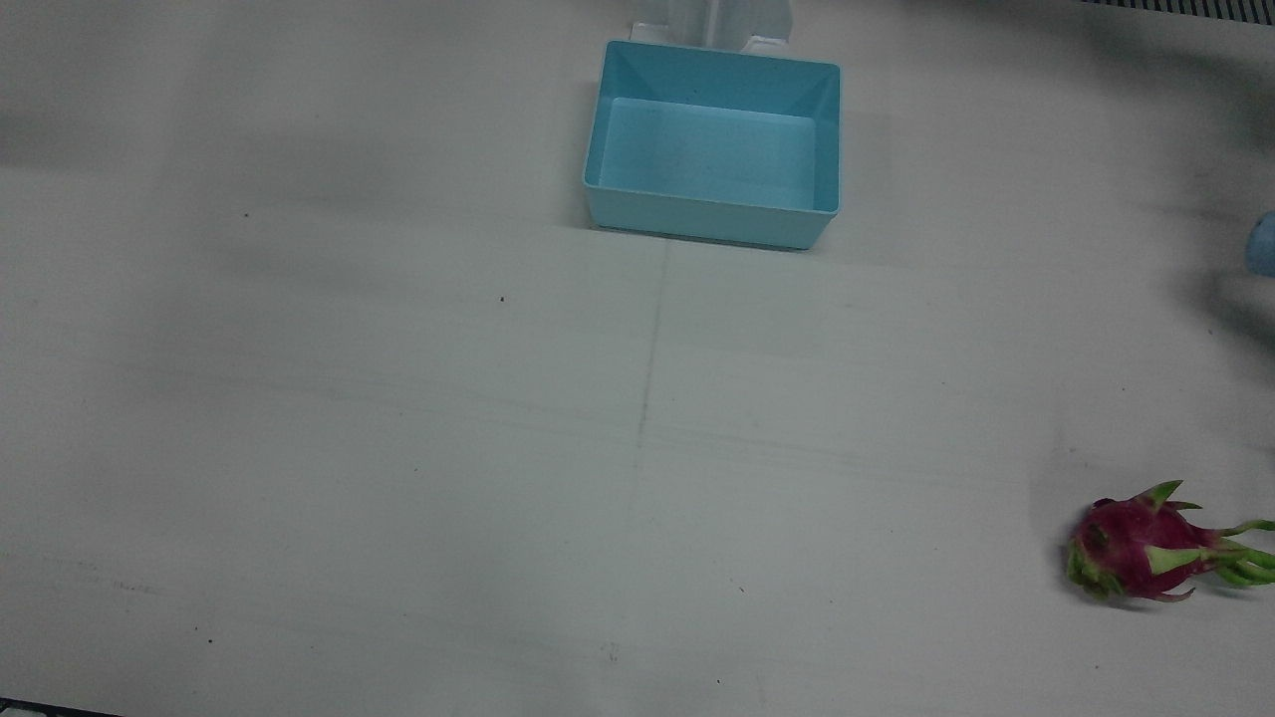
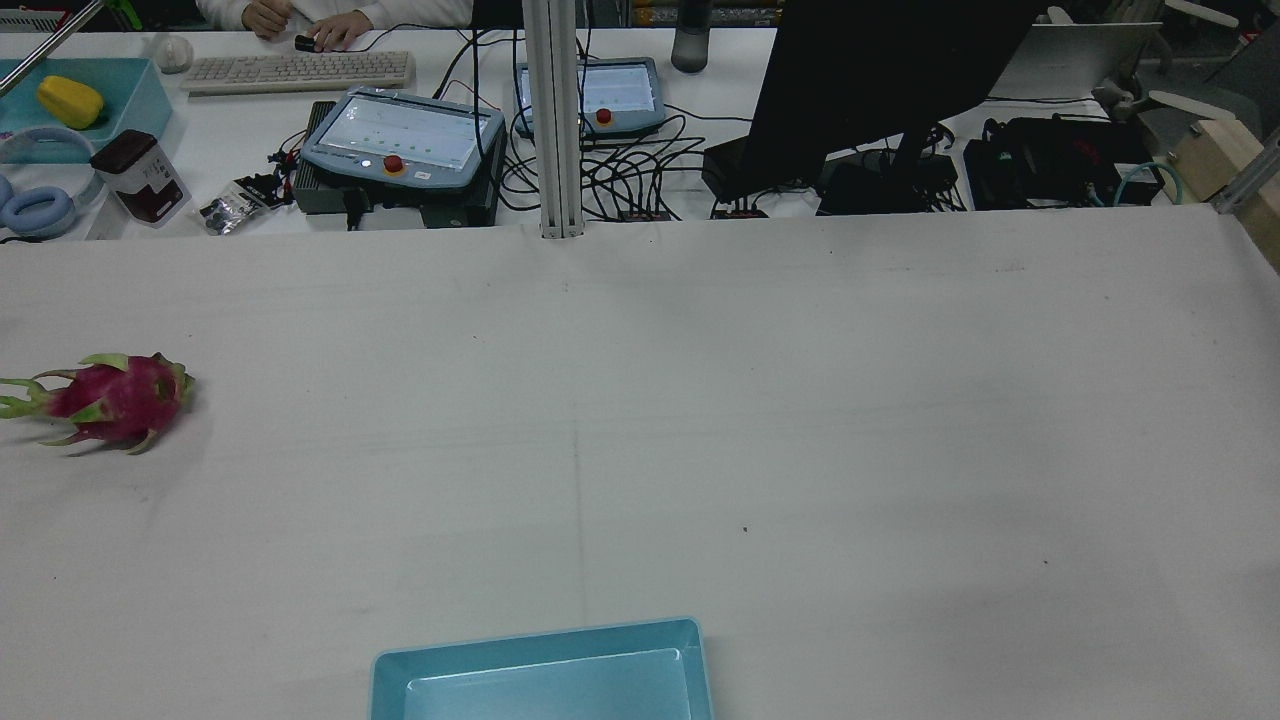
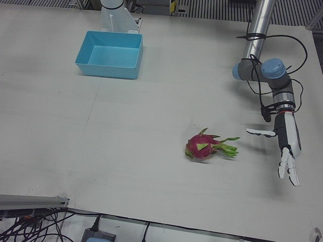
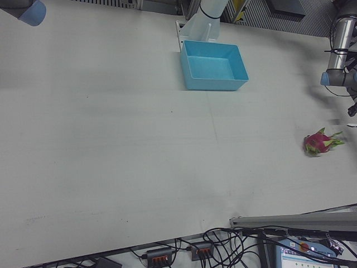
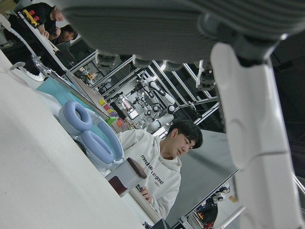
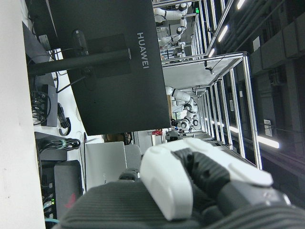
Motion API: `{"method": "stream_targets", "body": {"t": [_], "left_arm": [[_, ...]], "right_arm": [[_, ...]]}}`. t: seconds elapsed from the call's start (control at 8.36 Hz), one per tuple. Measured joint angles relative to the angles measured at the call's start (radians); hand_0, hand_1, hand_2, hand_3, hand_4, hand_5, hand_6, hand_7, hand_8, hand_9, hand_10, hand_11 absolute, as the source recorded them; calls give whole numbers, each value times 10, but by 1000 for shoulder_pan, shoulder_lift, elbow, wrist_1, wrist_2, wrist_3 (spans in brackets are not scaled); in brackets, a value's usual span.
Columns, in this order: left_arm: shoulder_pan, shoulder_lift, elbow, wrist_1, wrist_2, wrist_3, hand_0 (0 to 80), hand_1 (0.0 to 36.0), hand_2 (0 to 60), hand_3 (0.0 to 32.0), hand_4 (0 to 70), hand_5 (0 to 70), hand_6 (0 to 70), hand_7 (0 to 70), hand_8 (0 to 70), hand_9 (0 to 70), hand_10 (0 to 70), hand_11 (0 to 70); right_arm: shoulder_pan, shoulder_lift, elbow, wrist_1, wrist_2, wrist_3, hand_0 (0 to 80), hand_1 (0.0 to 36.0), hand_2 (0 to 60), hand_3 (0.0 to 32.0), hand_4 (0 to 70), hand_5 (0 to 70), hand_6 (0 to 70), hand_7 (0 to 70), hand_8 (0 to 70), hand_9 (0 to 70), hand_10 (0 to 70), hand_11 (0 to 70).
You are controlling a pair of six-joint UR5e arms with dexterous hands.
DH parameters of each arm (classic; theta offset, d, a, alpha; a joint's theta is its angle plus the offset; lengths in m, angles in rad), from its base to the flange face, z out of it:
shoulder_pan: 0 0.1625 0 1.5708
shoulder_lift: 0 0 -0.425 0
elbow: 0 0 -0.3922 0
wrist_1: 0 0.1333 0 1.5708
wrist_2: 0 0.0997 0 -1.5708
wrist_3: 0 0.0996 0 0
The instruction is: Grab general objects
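Note:
A magenta dragon fruit [image 1: 1146,543] with green scales lies on its side near the table's edge on my left arm's half, also seen in the rear view [image 2: 115,400] and the left-front view [image 3: 204,147]. My left hand [image 3: 287,146] hangs off the arm beside the fruit's leafy end, a short way apart from it, fingers stretched out and apart, holding nothing. One of its fingers [image 5: 257,119] shows at the right of the left hand view. Only a white finger [image 6: 190,181] of my right hand shows, in the right hand view; how its fingers stand is not clear.
A light blue bin [image 1: 712,224] with nothing in it stands at the table's middle near the pedestals [image 3: 106,70]. Beyond the table's far edge are teach pendants [image 2: 400,150], cables, a dark monitor [image 2: 880,70] and a seated person [image 5: 159,162].

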Motion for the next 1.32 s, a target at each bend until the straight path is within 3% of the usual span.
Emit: {"method": "stream_targets", "body": {"t": [0.6,0.72,0.84,0.96,1.08,1.32], "left_arm": [[0,0,-3,-6,2,-2,495,160,36,152,34,0,0,0,0,0,15,42],[0,2,-19,-3,5,-6,496,163,41,166,36,0,0,0,0,0,17,45],[0,6,-76,44,13,-15,509,177,47,170,42,0,0,0,0,0,16,44],[0,8,-170,169,60,-28,528,195,47,178,46,0,0,0,0,0,13,42],[-1,11,-266,295,121,-32,597,244,26,208,54,0,0,0,0,0,16,52],[-2,16,-374,461,186,27,590,231,0,216,48,0,0,0,0,0,0,21]], "right_arm": [[1,0,0,0,0,0,0,0,0,0,0,0,0,0,0,0,0,0],[1,0,1,0,1,0,0,0,0,0,0,0,0,0,0,0,0,0],[1,0,3,-1,0,0,0,0,0,0,0,0,0,0,0,0,0,0],[1,0,3,-1,0,1,0,0,0,0,0,0,0,0,0,0,0,0],[1,0,3,-1,0,1,0,0,0,0,0,0,0,0,0,0,0,0],[0,0,4,-2,0,1,0,0,0,0,0,0,0,0,0,0,0,0]]}}
